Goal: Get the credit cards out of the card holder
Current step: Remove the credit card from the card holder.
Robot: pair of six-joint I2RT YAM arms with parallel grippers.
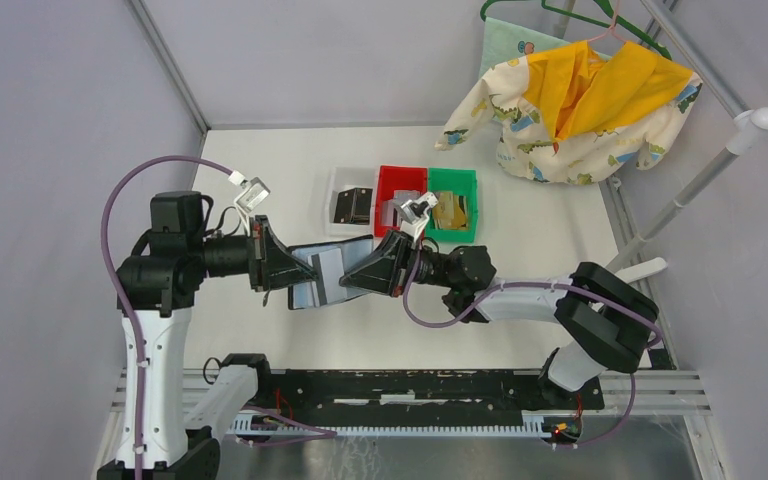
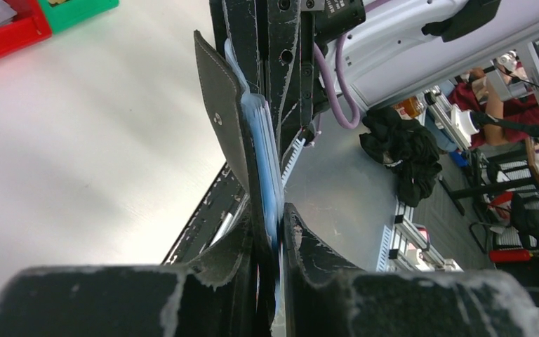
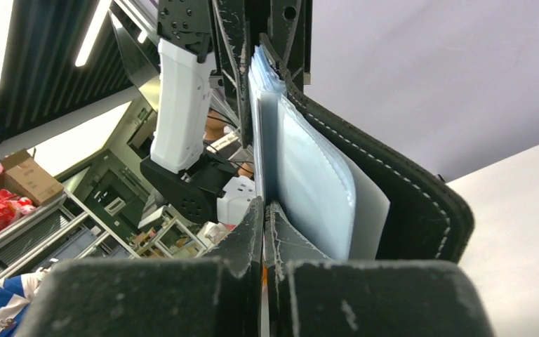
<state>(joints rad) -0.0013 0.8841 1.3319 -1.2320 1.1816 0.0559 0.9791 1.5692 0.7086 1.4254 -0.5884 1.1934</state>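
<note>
The black card holder (image 1: pixel 305 292) hangs open above the table between my two grippers, its light blue-grey inside facing up. My left gripper (image 1: pixel 282 270) is shut on its left edge; in the left wrist view the fingertips (image 2: pixel 278 232) pinch the black cover (image 2: pixel 224 119) and blue sleeves. My right gripper (image 1: pixel 352 278) is shut on a thin silvery-grey credit card (image 1: pixel 328 265) lying in the holder. In the right wrist view the gripper (image 3: pixel 264 210) is closed on a thin edge beside the clear sleeves and black cover (image 3: pixel 421 203).
Behind the holder stand a white bin (image 1: pixel 335 190) with a black card (image 1: pixel 353 205), a red bin (image 1: pixel 400 178) with a silvery card (image 1: pixel 397 212), and a green bin (image 1: pixel 455 180) with a tan-gold card (image 1: pixel 450 210). Clothes (image 1: pixel 580 110) hang at the back right.
</note>
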